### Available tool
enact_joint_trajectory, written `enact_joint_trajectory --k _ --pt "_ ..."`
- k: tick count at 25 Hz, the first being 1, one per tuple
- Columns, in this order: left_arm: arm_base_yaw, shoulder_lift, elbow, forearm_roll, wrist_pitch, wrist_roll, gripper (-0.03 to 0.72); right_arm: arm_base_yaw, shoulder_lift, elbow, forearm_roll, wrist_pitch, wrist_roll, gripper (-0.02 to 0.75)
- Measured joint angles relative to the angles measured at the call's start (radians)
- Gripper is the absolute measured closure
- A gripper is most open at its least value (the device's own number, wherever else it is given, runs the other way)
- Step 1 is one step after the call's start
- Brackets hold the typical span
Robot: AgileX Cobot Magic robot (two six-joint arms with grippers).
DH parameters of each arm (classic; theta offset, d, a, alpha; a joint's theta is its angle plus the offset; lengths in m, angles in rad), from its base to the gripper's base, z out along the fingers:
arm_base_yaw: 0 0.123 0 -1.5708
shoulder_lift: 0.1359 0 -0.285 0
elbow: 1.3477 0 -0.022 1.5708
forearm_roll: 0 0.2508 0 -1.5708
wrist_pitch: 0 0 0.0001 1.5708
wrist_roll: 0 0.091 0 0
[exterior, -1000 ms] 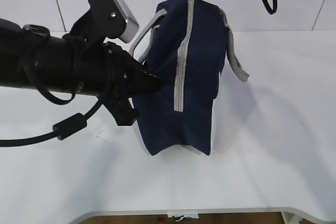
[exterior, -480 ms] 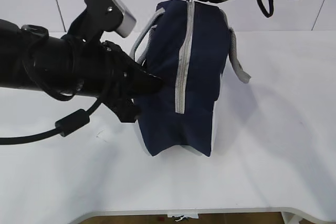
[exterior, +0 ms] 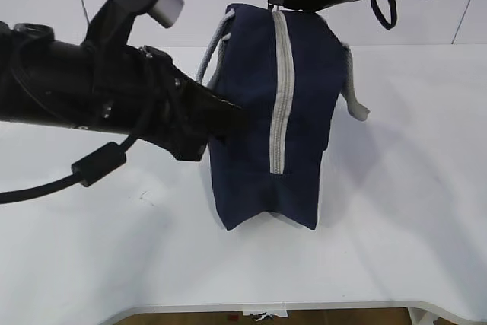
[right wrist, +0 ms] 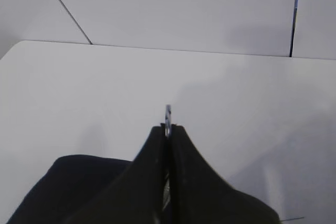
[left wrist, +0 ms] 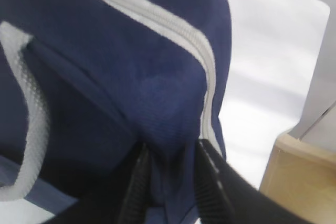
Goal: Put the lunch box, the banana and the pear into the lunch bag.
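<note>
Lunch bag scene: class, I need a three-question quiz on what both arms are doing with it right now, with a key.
1. True or false: the zipper on the lunch bag appears closed.
2. What does the left gripper pinch?
A. bag fabric
B. a handle
C. nothing
3. Fill in: the right gripper is shut on the metal ____.

Key
1. True.
2. C: its fingers are opening, not squeezing the navy fabric.
3. Zipper pull.
</note>
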Motion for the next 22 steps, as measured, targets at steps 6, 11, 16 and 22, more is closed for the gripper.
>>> enact_joint_trajectory --k 6,11,16,22 --pt "0.000 -0.067 0.000 0.009 0.013 -0.092 0.391 0.000 0.000 0.000 0.000 0.018 0.000 0.737" --pt "0.004 -0.105 0.000 0.077 0.063 -0.229 0.374 0.000 0.000 0.000 0.000 0.031 0.000 0.737" --pt "0.070 -0.131 -0.013 0.318 0.332 -0.514 0.370 0.000 0.000 0.000 0.000 0.035 0.000 0.737" --pt "0.144 -0.139 -0.124 0.565 0.579 -0.848 0.370 0.000 0.000 0.000 0.000 0.035 0.000 0.737"
